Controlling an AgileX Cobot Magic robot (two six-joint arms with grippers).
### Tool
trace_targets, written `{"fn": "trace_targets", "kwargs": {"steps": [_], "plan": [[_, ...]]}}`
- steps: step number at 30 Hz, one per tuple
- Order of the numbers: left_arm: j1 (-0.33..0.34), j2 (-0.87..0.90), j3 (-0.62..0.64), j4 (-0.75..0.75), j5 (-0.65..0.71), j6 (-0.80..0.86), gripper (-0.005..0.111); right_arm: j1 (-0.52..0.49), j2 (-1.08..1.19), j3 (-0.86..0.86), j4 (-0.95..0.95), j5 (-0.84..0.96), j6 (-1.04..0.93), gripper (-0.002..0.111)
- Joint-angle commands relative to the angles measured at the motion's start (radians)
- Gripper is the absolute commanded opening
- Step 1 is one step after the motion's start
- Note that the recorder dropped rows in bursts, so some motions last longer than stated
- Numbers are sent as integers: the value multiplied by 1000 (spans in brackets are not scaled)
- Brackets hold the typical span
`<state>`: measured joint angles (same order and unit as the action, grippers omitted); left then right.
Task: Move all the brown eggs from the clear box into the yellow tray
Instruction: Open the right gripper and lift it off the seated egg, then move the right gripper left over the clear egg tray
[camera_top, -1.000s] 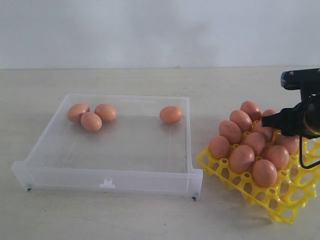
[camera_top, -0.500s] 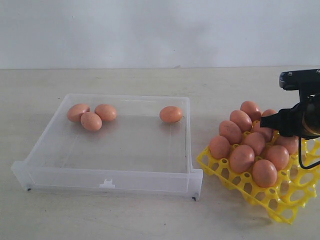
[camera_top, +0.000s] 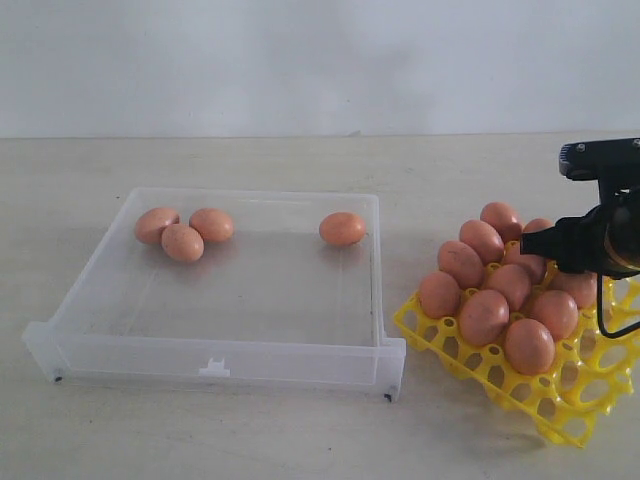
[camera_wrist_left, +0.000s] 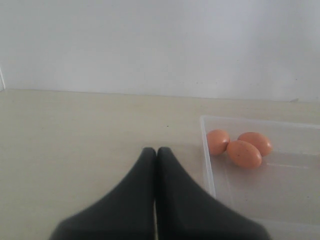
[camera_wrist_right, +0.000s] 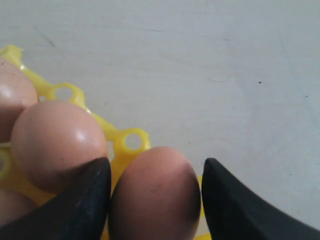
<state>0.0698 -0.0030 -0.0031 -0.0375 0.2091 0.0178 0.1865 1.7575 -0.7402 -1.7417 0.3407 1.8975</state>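
Four brown eggs lie in the clear box: three clustered at the far left and one at the far right. Several more fill the yellow tray. My right gripper hangs low over the tray's far side. In the right wrist view its jaws straddle one egg sitting in the tray, still closed on it. My left gripper is shut and empty, beside the box's wall near the three eggs.
Box and tray sit side by side on a pale table, the tray right of the box. A white wall rises behind. The tray's near cups hold no eggs.
The right gripper has shifted very slightly over the tray. The eggs, box and tray stay where they were.
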Motion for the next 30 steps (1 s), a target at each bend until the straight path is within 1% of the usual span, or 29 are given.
{"fn": "trace_targets", "kwargs": {"steps": [1, 5, 9, 11, 14, 17, 19, 21, 24, 25, 27, 28, 30], "plan": [[1, 3, 3, 2, -6, 2, -4, -7, -2, -3, -3, -2, 3, 53], [1, 3, 3, 2, -6, 2, -4, -7, -2, -3, -3, 4, 3, 53], [1, 3, 3, 2, -6, 2, -4, -7, -14, -3, -3, 85, 3, 53], [1, 3, 3, 2, -6, 2, -4, -7, -60, -3, -3, 108, -4, 52], [1, 3, 3, 2, -6, 2, -4, -7, -129, -3, -3, 99, -4, 50], [1, 3, 3, 2, -6, 2, -4, -7, -155, -3, -3, 0, -22, 50], [1, 3, 3, 2, -6, 2, -4, -7, -155, -3, -3, -22, -11, 50], [1, 3, 3, 2, -6, 2, -4, -7, -168, -3, -3, 7, -11, 50], [1, 3, 3, 2, -6, 2, -4, -7, -251, -3, -3, 49, -13, 50], [1, 3, 3, 2, -6, 2, -4, -7, -287, -3, -3, 19, -25, 50], [1, 3, 3, 2, -6, 2, -4, 32, -344, -19, -3, -101, -85, 50], [1, 3, 3, 2, -6, 2, -4, 72, -358, -42, -3, -195, -116, 50], [1, 3, 3, 2, -6, 2, -4, 145, -357, -87, -3, -295, -150, 50]]}}
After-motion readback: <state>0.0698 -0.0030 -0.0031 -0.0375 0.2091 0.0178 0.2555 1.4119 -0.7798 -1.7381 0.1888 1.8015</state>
